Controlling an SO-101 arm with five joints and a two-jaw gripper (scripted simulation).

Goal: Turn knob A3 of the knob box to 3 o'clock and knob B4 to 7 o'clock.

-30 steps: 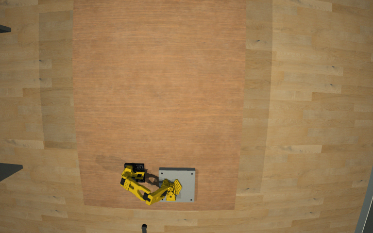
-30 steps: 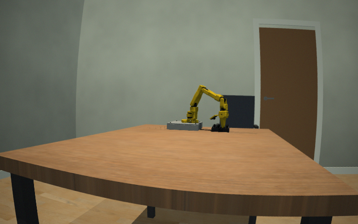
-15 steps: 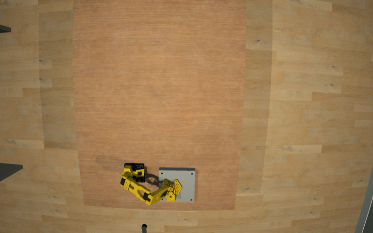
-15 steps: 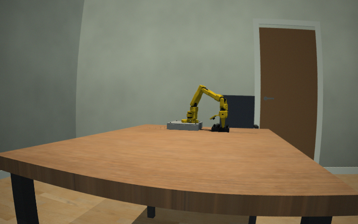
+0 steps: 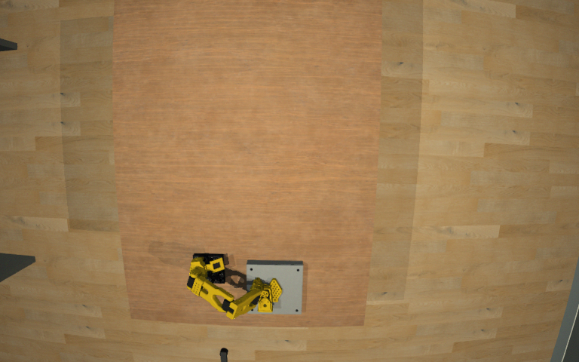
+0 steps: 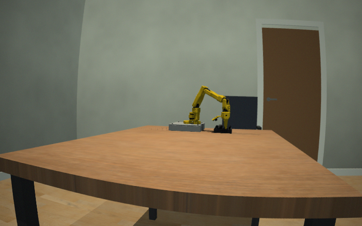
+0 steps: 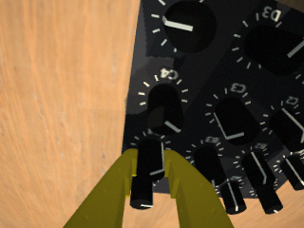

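Note:
The black knob box lies on the wooden table, left of the arm's grey base plate; it also shows in the side view. In the wrist view I see labels D3, C4 and C3, each knob with a white pointer line. My gripper points straight down onto the box and is shut on the knob just below C4 in column 4, which reads as knob B4. The yellow fingers hide some of its marks, but knobs of the row nearest me still show. Neighbouring knobs stand close to the right finger.
The yellow arm arches from the base plate over to the box. The box sits near the table's edge. A dark chair and a brown door stand behind the table.

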